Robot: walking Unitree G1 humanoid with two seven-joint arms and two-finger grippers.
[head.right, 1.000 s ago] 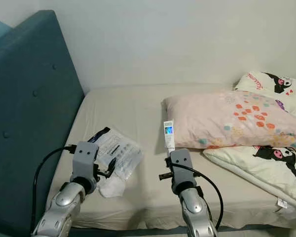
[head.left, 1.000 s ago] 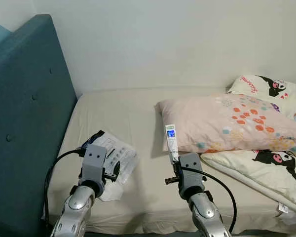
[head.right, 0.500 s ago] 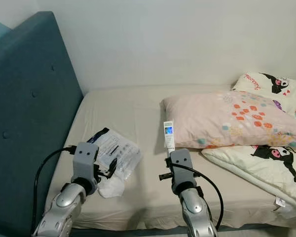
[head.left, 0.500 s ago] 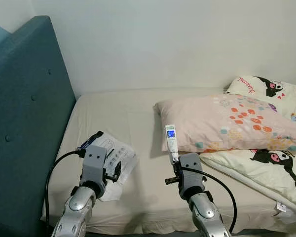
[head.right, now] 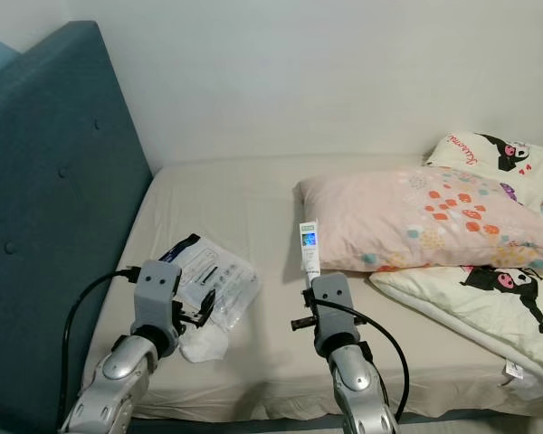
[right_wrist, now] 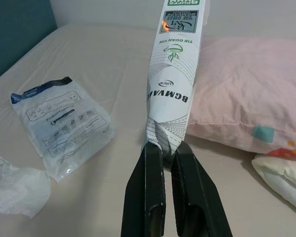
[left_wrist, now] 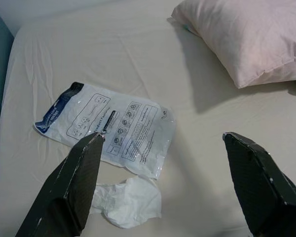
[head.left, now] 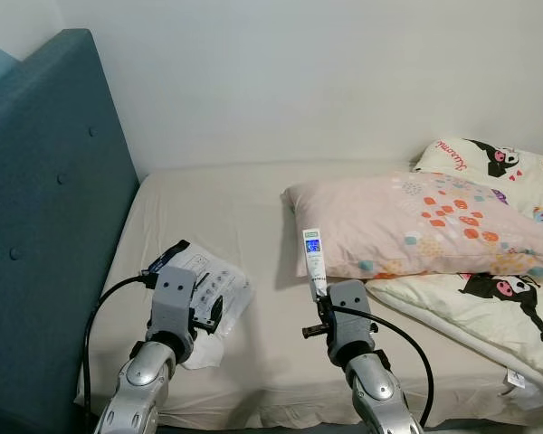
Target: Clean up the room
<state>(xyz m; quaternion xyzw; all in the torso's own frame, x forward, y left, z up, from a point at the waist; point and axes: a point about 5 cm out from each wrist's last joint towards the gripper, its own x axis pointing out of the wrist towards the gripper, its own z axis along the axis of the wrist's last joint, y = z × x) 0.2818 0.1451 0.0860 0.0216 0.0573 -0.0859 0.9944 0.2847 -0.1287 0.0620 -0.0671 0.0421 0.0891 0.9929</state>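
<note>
My right gripper [right_wrist: 165, 148] is shut on the bottom of a narrow white sachet [right_wrist: 175, 74] with green and blue print, held upright [head.left: 313, 259] over the bed in front of the pink pillow [head.left: 416, 223]. My left gripper [left_wrist: 163, 148] hangs open above the mattress, fingers [left_wrist: 71, 182] spread wide. Below and ahead of it lie a flat clear plastic package [left_wrist: 108, 126] with a dark blue end and a crumpled white tissue [left_wrist: 126, 202]. In the left eye view the package [head.left: 213, 285] and tissue [head.left: 199, 353] sit beside the left wrist.
A tall teal headboard [head.left: 45, 217] runs along the left of the beige mattress [head.left: 235, 203]. A cartoon-print pillow [head.left: 498, 163] and quilt [head.left: 489, 312] lie at the right. A white wall [head.left: 299, 72] stands behind the bed.
The view has shifted slightly. Both arms hold their places, and the sachet stays in my right gripper.
</note>
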